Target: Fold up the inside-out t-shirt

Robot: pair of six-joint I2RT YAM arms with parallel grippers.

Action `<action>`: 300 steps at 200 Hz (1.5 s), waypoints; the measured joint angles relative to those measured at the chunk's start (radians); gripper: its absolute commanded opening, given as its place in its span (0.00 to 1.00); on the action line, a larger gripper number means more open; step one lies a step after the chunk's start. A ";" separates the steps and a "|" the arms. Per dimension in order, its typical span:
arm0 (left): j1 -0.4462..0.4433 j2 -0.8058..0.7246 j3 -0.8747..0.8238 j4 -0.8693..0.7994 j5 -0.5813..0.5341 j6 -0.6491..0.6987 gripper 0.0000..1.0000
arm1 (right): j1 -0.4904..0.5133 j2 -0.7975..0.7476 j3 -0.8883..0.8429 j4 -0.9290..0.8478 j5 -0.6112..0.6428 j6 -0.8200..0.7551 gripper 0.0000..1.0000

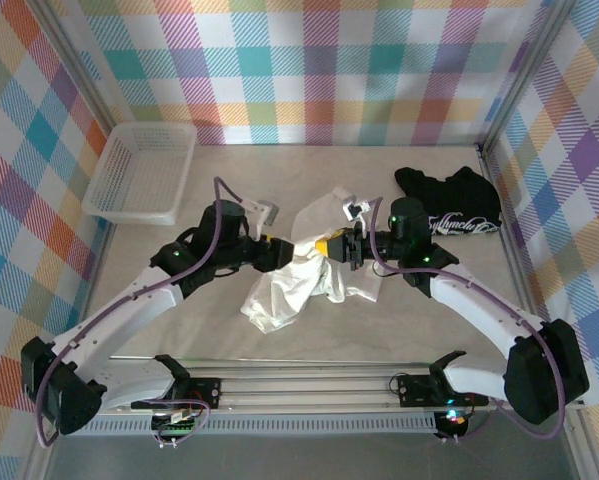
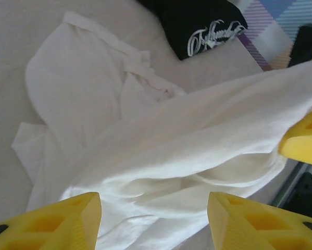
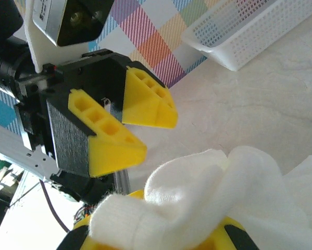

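Plaid walls in many colours are seen around a pale table (image 1: pixel 369 330). At its middle the inside-out t-shirt (image 1: pixel 284 290) is spread crumpled. One bunched edge is lifted off the surface and pinched in the closed right gripper (image 1: pixel 331 246), probably so the cloth can be drawn out flat. The left gripper (image 1: pixel 285 250) is held just opposite, jaws parted around nothing, seemingly placed to take a second hold. From the left wrist, the lifted fold and a black t-shirt (image 2: pixel 197 23) with white script are shown. From the right wrist, the empty gap between the left fingers (image 3: pixel 145 104) and a white basket (image 3: pixel 249 31) are made plain.
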 measured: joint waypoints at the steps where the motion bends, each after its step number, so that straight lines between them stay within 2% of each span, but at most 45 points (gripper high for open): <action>1: -0.002 0.005 0.002 0.001 0.001 0.003 0.56 | 0.000 0.000 0.000 0.002 -0.001 0.000 0.00; 26: -0.019 0.073 0.028 0.004 0.016 0.031 0.55 | 0.000 0.000 0.000 0.002 -0.002 0.001 0.00; 42: -0.023 0.105 0.033 0.011 0.039 0.039 0.51 | 0.000 0.000 0.000 0.002 -0.002 0.001 0.00; 54: -0.026 0.126 0.040 0.018 0.058 0.045 0.42 | 0.000 0.000 0.000 0.002 -0.002 0.001 0.00; 76: -0.026 0.165 0.061 0.034 0.087 0.045 0.10 | 0.000 0.000 0.000 0.000 -0.001 0.000 0.00; 86: -0.026 0.174 0.064 0.050 0.105 0.045 0.00 | 0.000 0.000 0.000 -0.009 0.006 -0.001 0.02; 110: -0.026 0.176 0.064 0.071 0.141 0.026 0.00 | 0.000 -0.001 0.019 -0.097 0.090 -0.013 0.09; 129: -0.010 0.170 0.063 0.089 0.187 -0.011 0.00 | 0.000 -0.005 0.048 -0.187 0.198 -0.024 0.21; 153: 0.029 0.145 0.063 0.125 0.262 -0.084 0.00 | 0.000 -0.013 0.058 -0.229 0.278 -0.030 0.30; 205: 0.095 0.103 0.056 0.155 0.328 -0.215 0.00 | 0.001 -0.035 0.008 -0.196 0.288 -0.026 0.45; 228: 0.108 0.100 0.043 0.158 0.343 -0.245 0.00 | 0.006 -0.049 -0.031 -0.174 0.279 -0.027 0.47; 245: 0.110 0.100 0.037 0.160 0.347 -0.258 0.00 | 0.013 -0.051 -0.039 -0.174 0.285 -0.029 0.46; 257: 0.112 0.100 0.032 0.167 0.352 -0.267 0.00 | 0.020 -0.051 -0.040 -0.178 0.302 -0.033 0.42; 300: 0.115 0.098 0.030 0.166 0.332 -0.275 0.00 | 0.029 -0.072 -0.040 -0.235 0.376 -0.077 0.02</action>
